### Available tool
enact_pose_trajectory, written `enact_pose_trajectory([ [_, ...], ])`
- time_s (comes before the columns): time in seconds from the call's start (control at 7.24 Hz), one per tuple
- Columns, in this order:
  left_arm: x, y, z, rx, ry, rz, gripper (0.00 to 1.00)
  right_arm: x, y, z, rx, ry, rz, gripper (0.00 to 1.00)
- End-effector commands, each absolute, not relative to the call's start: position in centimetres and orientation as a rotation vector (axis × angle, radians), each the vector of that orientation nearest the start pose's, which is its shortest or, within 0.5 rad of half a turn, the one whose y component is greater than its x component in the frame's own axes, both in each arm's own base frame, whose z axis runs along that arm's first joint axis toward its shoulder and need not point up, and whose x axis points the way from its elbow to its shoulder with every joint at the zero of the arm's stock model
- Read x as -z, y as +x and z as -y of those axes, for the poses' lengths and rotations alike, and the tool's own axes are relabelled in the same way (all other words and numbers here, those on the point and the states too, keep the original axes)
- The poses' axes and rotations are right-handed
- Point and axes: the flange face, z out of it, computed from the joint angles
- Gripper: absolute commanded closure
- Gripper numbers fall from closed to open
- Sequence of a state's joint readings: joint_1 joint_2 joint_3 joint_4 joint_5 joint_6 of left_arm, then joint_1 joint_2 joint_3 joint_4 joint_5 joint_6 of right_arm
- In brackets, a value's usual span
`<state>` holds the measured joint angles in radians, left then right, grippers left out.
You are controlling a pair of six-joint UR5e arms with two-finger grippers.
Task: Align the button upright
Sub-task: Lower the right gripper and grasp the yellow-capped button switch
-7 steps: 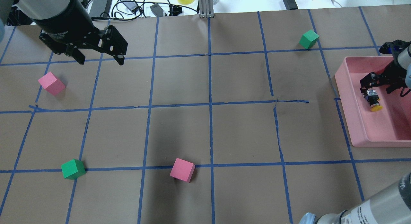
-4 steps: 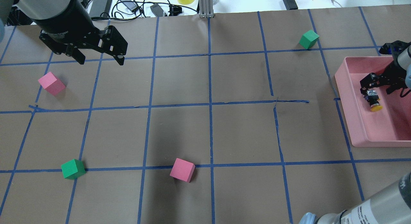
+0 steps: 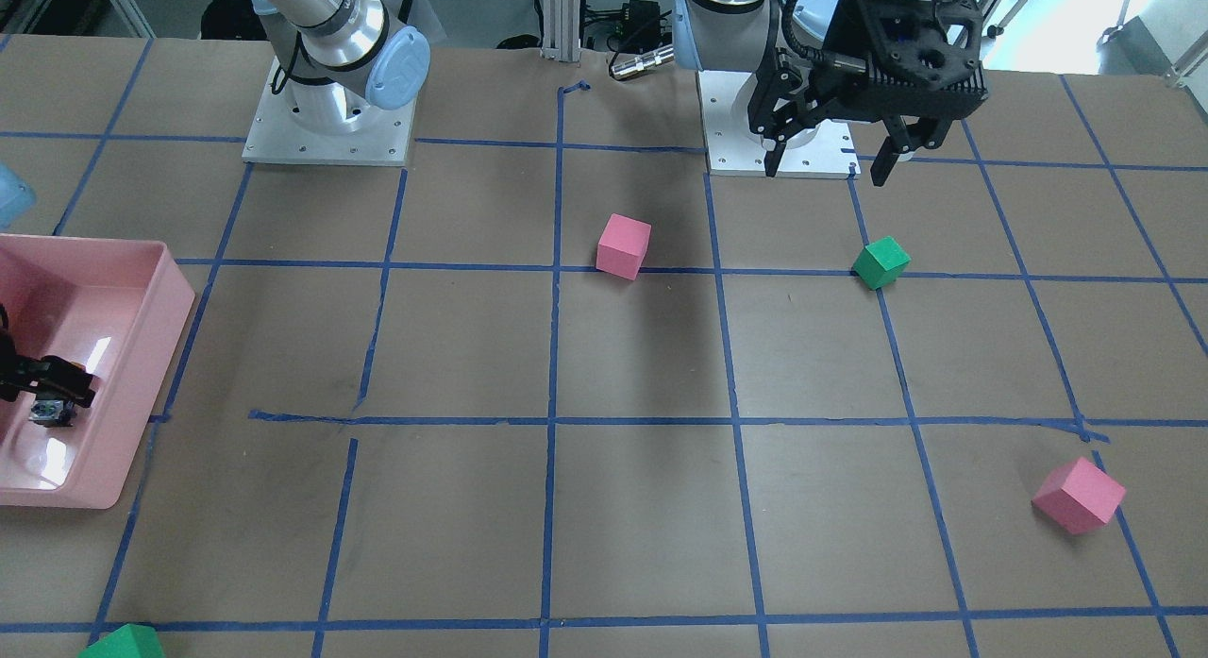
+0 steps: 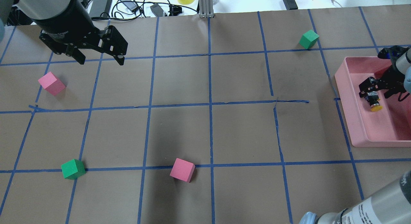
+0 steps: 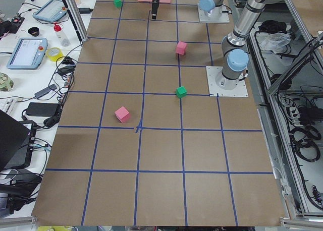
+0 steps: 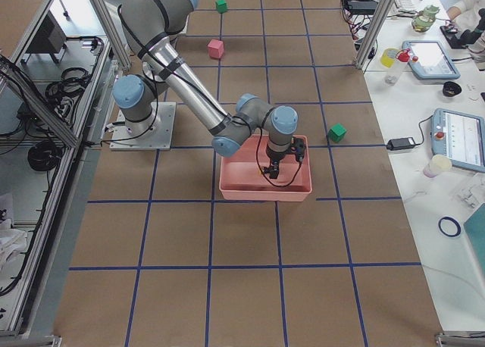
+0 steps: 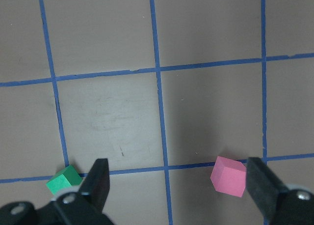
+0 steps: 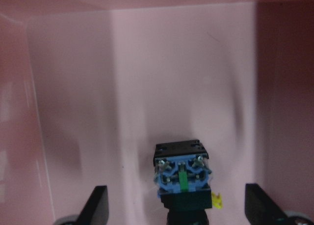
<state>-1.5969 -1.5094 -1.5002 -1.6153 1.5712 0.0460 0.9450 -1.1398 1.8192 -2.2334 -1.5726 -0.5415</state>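
Here the button [image 8: 181,175] lies below the right gripper's [image 8: 175,205] spread fingers [image 8: 98,205].

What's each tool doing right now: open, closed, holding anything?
Left tool: open, holding nothing.
Right tool: open, above the small yellow-capped black push-button switch in the pink plastic tray, not gripping it.

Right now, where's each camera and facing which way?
Front-facing: across the table, faces both bases.
Overhead: behind robot, looking down; left pincer.
Left: table end, left arm near.
Right: opposite end, right arm near.
Left wrist: down at pink cube, own fingers.
Right wrist: into tray, at button.
Overhead, right wrist share the button.
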Motion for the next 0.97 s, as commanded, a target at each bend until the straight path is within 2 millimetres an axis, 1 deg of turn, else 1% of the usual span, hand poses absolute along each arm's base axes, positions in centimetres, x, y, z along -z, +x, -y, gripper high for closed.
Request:
enact_pose_trajectory([
  [0.0,-54.78,-14.55,46.71,0.137,0.113,-3.136,0.00,-18.82,-23.02,54.57,-0.043,0.132,-3.122,0.03],
  [0.14,-54.78,-14.54,46.71,0.137,0.113,-3.134,0.00,-18.75,-23.10,54.69,-0.020,0.132,-3.132,0.03],
  [0.28,-54.76,-14.54,46.70,0.135,0.113,-3.134,0.00,-18.75,-23.10,54.69,-0.019,0.132,-3.132,0.07],
  [0.41,-54.83,-14.52,46.64,0.137,0.113,-3.133,0.00,-18.68,-23.10,54.61,-0.027,0.130,-3.135,0.23],
  [0.55,-54.83,-14.55,46.64,0.137,0.113,-3.136,0.00,-18.71,-23.18,54.46,-0.047,0.113,-3.145,0.54],
  [0.83,-54.76,-14.63,46.67,0.135,0.113,-3.136,0.00,-19.46,-23.18,54.46,-0.037,0.104,-3.150,0.88],
])
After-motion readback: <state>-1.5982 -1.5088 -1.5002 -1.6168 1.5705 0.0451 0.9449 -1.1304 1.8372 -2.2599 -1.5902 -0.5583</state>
